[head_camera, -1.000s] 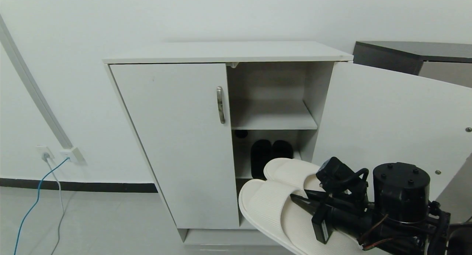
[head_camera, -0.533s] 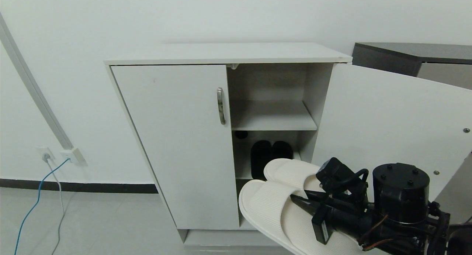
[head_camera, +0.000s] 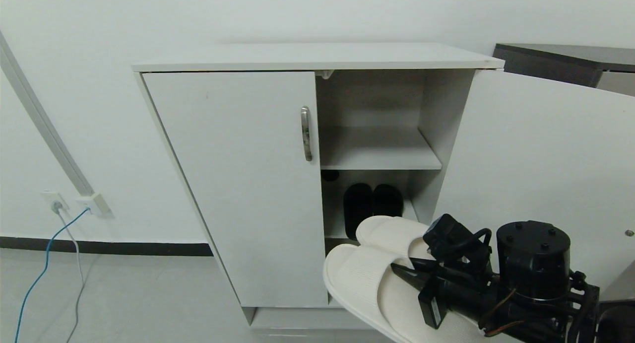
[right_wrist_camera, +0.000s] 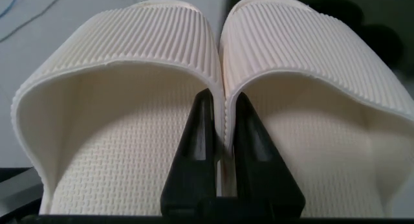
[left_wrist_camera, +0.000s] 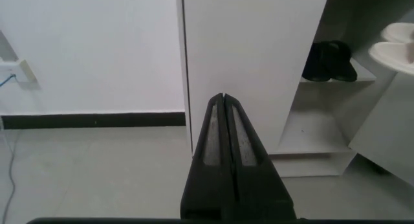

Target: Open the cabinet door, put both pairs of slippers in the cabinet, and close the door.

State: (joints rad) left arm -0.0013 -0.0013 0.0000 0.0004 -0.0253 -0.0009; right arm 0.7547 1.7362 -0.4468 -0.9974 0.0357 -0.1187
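A white cabinet (head_camera: 233, 184) stands against the wall with its right door (head_camera: 540, 164) swung open and its left door shut. A pair of black slippers (head_camera: 372, 204) sits on the middle shelf, seen too as black slippers (left_wrist_camera: 331, 61) in the left wrist view. My right gripper (head_camera: 404, 273) is shut on the inner straps of a pair of white slippers (head_camera: 367, 278), held side by side in front of the open compartment. The right wrist view shows the white slippers (right_wrist_camera: 129, 88) with the right gripper (right_wrist_camera: 220, 114) pinching their touching edges. My left gripper (left_wrist_camera: 224, 101) is shut and empty, low before the left door.
A dark counter (head_camera: 565, 60) stands to the right behind the open door. Wall sockets (head_camera: 74, 201) with a blue cable (head_camera: 34, 278) are low on the left wall. Grey floor (head_camera: 114, 303) spreads in front of the cabinet. An upper shelf (head_camera: 379, 157) in the cabinet is bare.
The head camera has shifted, so the cabinet looks larger and higher in view. The white slippers in my right gripper sit a little nearer the open compartment.
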